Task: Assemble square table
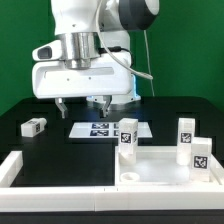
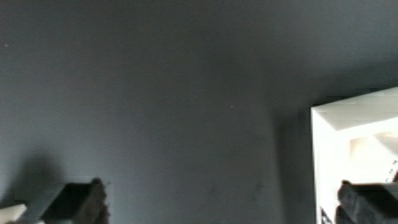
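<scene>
The white square tabletop lies at the exterior view's front right. Three short white tagged legs stand upright on it: one at its far left corner, one at the back right and one nearer the front right. A further leg lies loose on the black table at the exterior view's left. My gripper hangs open above the bare table between that leg and the marker board. In the wrist view the gripper holds nothing, with only dark table between its fingers.
Low white border bars run along the front and the exterior view's left. A corner of something white enters the wrist view beside one finger; I cannot tell which part it is.
</scene>
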`<action>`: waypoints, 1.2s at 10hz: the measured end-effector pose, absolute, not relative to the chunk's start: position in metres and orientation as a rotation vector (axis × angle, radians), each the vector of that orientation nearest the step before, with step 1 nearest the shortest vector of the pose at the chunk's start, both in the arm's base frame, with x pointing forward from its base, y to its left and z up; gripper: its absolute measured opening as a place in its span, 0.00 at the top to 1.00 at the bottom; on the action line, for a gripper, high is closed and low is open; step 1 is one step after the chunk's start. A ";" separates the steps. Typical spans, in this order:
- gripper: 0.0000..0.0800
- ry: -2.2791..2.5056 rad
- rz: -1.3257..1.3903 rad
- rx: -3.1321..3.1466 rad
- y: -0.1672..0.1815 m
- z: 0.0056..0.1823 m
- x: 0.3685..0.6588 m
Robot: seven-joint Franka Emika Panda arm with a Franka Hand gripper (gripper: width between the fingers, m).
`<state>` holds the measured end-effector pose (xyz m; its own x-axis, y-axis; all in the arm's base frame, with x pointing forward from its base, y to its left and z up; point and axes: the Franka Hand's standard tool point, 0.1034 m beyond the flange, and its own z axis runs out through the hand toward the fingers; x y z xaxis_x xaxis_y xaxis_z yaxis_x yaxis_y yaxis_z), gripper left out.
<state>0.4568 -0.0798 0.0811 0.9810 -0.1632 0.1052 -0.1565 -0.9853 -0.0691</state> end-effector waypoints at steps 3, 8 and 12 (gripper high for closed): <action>0.19 0.370 -0.054 -3.038 -0.136 0.072 0.422; 0.19 0.454 -0.020 -3.030 -0.177 0.067 0.400; 0.19 0.538 0.228 -2.961 -0.219 0.050 0.366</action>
<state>0.3663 -0.2190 0.0504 0.9254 -0.3388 -0.1699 -0.3575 -0.9292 -0.0938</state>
